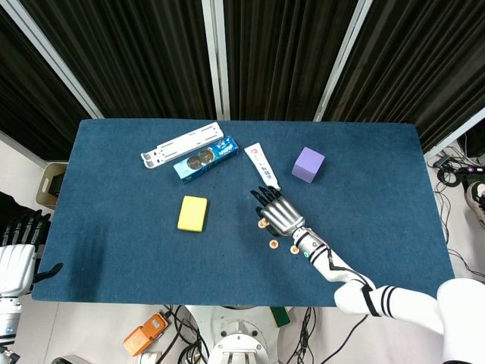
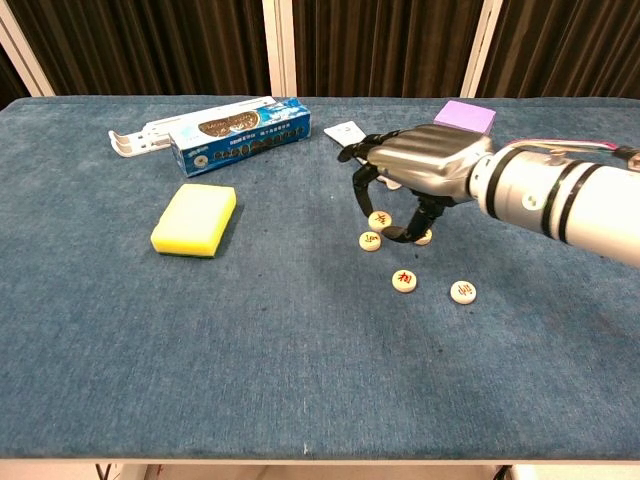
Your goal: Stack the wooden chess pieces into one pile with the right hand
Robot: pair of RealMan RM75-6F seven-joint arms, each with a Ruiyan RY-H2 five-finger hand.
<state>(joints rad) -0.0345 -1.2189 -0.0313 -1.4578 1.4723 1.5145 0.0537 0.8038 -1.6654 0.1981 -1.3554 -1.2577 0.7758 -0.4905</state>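
The right hand (image 2: 420,175) hangs over the middle of the blue desk (image 2: 200,340), palm down, fingers curled downward; it pinches one wooden piece (image 2: 379,220) between thumb and a finger, just above the cloth. Directly below and a little to the left of it lies a second piece (image 2: 370,240), flat on the desk; whether the two touch I cannot tell. A third piece (image 2: 424,236) shows partly behind the thumb, also under the hand. Two more pieces lie apart from the hand, nearer to the front edge: one (image 2: 404,281) in the middle, one (image 2: 462,292) to its right (both flat, with red marks on top). In the head view the hand (image 1: 276,210) covers part of this group; only three pieces can be seen there.

Behind the hand is a white tube (image 2: 345,131), partly hidden by the fingers; to the right of it a purple block (image 2: 466,114), of which only the top shows over the wrist. To the left, well apart, lies a yellow sponge (image 2: 195,218); further back a blue box (image 2: 240,135) touches a white holder (image 2: 160,130) behind it.

The left hand (image 1: 17,254) is off the desk, at the left edge of the head view, fingers spread and holding nothing.
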